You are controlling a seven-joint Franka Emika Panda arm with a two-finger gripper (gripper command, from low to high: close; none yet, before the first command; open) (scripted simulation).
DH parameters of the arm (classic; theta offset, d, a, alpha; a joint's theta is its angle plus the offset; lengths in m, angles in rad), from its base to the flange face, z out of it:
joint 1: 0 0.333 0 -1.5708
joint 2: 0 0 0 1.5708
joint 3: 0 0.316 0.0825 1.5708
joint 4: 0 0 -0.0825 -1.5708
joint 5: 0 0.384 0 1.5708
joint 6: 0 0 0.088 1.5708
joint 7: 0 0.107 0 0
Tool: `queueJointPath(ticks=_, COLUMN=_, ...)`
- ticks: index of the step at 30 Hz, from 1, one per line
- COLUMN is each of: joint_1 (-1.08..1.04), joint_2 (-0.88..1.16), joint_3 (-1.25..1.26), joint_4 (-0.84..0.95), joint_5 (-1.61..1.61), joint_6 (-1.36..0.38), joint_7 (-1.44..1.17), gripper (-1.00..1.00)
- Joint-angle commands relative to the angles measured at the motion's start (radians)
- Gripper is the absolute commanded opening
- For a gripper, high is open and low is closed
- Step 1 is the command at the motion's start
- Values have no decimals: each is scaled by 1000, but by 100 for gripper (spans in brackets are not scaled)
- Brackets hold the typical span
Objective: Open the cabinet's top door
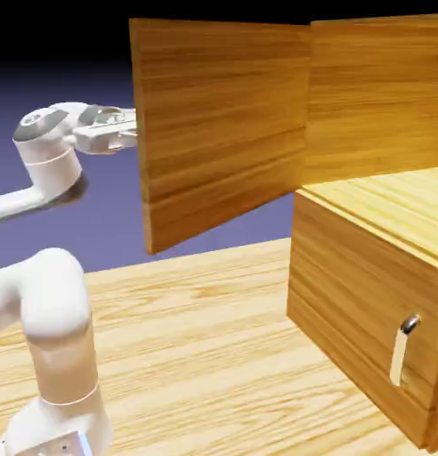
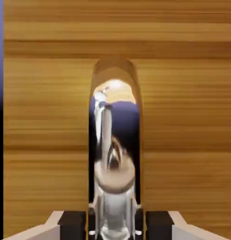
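Observation:
The cabinet (image 1: pixel 383 107) of light-brown wood fills the right of the exterior view. Its top door (image 1: pixel 223 125) stands swung out to the left, away from the cabinet's body. The white hand (image 1: pixel 102 132) reaches the door's far left edge, and the door hides the fingertips there. In the hand view, wood grain of the top door (image 2: pixel 47 117) fills the picture. The long curved silver bar handle (image 2: pixel 111 154) runs up the middle, and my gripper (image 2: pixel 115 227) is shut on its lower end. Dark finger pads (image 2: pixel 73 224) sit on either side of it.
Below the door, a shorter wooden panel (image 1: pixel 356 303) with a small stubby silver handle (image 1: pixel 402 347) juts toward the table's front right. The arm's white lower link (image 1: pixel 53 338) rises at the lower left. The wooden table (image 1: pixel 205 347) lies between them.

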Motion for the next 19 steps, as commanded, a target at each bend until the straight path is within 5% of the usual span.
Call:
queueJointPath(ticks=1, joint_1=-22, joint_2=11, joint_3=35, joint_4=36, joint_5=27, joint_6=-40, joint_7=0, gripper=-100)
queueJointPath(ticks=18, joint_1=-487, joint_2=101, joint_3=352, joint_4=646, joint_5=233, joint_6=-562, joint_7=-61, gripper=-100)
queueJointPath(ticks=19, joint_1=-487, joint_2=101, joint_3=352, joint_4=646, joint_5=233, joint_6=-562, joint_7=-61, gripper=100)
